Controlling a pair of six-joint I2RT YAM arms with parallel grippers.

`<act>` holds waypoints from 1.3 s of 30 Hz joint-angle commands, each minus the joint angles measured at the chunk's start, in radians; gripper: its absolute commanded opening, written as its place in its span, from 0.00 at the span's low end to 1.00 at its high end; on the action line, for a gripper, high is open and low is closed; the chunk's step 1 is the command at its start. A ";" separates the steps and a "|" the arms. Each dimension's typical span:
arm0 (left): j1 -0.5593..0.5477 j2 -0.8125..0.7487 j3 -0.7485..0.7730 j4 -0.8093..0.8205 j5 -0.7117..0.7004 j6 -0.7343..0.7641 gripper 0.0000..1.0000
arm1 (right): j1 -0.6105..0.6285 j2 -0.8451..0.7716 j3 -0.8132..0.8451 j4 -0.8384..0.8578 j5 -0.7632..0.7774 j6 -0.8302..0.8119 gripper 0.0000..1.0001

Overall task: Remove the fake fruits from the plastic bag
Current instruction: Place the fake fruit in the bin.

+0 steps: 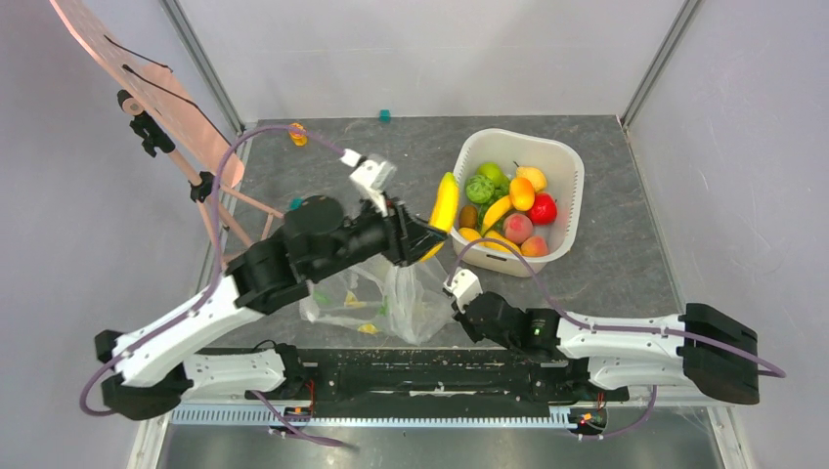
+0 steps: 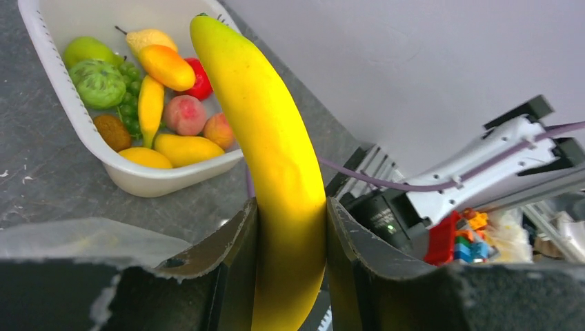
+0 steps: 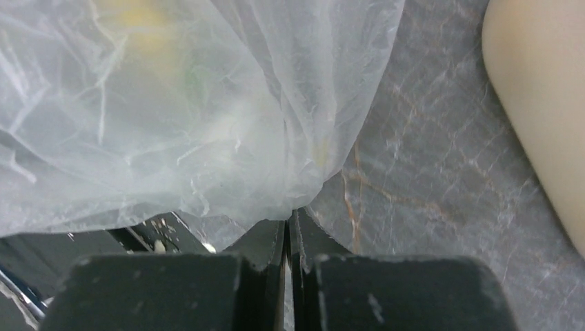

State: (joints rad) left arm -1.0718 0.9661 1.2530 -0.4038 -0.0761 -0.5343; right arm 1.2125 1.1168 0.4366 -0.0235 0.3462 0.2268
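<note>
My left gripper is shut on a yellow banana, one of the fake fruits, held above the table just left of the white basin. In the left wrist view the banana stands between both fingers of that gripper. The see-through plastic bag lies crumpled below it. My right gripper is shut on the bag's right edge; its wrist view shows the film pinched at the closed tips. Blurred yellow and green patches show through the film; I cannot tell fruit from print.
The basin holds several fake fruits, among them a bumpy green one and a peach. A teal block and a small orange object lie at the back. A pink board on a stand leans far left.
</note>
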 commanded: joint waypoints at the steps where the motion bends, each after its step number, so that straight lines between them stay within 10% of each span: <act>1: 0.019 0.155 0.116 0.006 -0.026 0.128 0.04 | 0.038 -0.070 -0.083 0.008 0.067 0.075 0.00; 33: 0.200 1.237 0.793 -0.029 0.161 0.235 0.11 | 0.169 -0.243 -0.236 -0.051 0.160 0.231 0.00; 39: 0.199 1.270 0.778 -0.031 0.123 0.241 0.33 | 0.177 -0.266 -0.240 -0.048 0.179 0.243 0.00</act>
State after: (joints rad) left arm -0.8696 2.2326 1.9972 -0.4324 0.0544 -0.3367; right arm 1.3796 0.8722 0.1997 -0.0696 0.4881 0.4450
